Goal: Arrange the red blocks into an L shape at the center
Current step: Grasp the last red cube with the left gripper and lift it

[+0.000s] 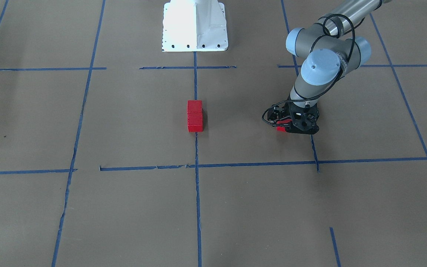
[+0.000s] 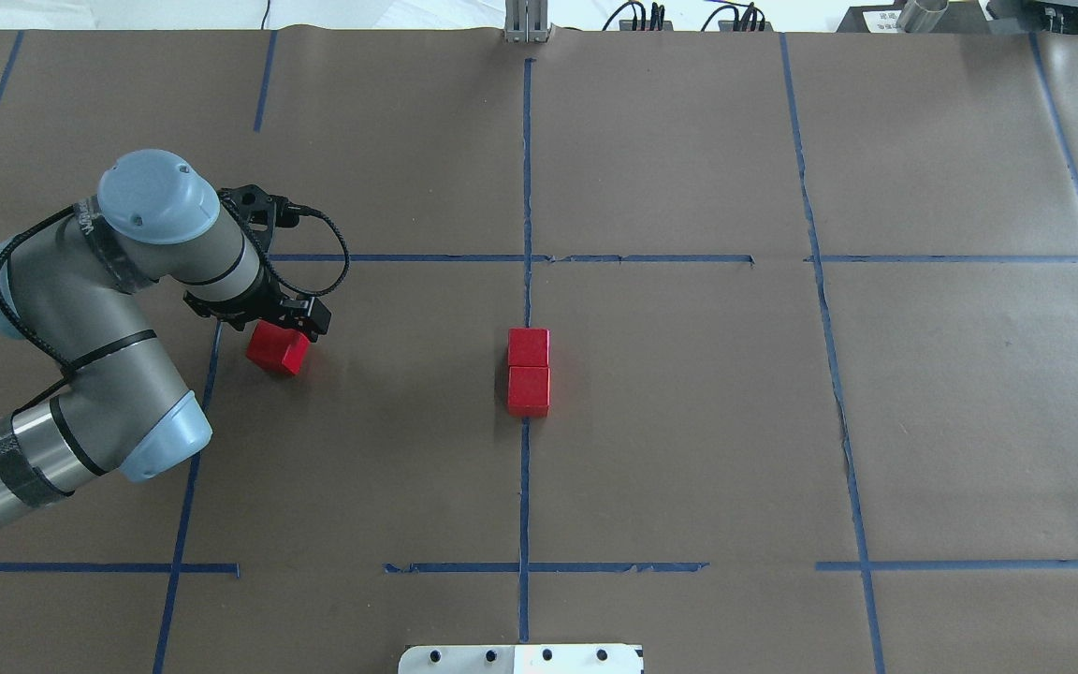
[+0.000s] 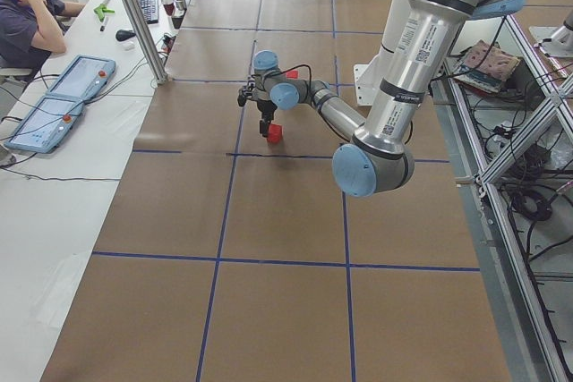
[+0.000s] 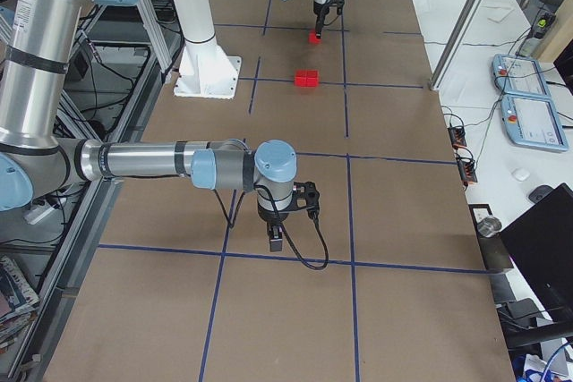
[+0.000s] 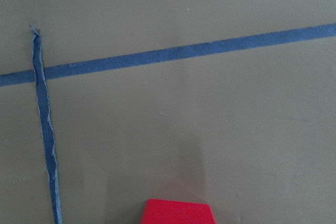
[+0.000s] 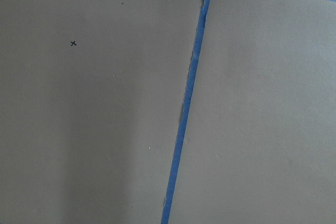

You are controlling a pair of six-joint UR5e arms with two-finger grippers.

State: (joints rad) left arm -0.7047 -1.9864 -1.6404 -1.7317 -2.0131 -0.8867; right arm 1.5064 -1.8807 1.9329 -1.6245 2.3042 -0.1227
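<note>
Seemingly left hand (image 2: 284,329) open over one red block (image 2: 277,352), right hand (image 4: 277,241) opening unclear

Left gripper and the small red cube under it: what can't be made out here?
Overhead exterior: left gripper covers its contact with the small red cube; clamped or not, unclear.
Left wrist: cube cut off by the bottom edge, fingers out of frame.
Exterior right: left gripper too small.
</note>
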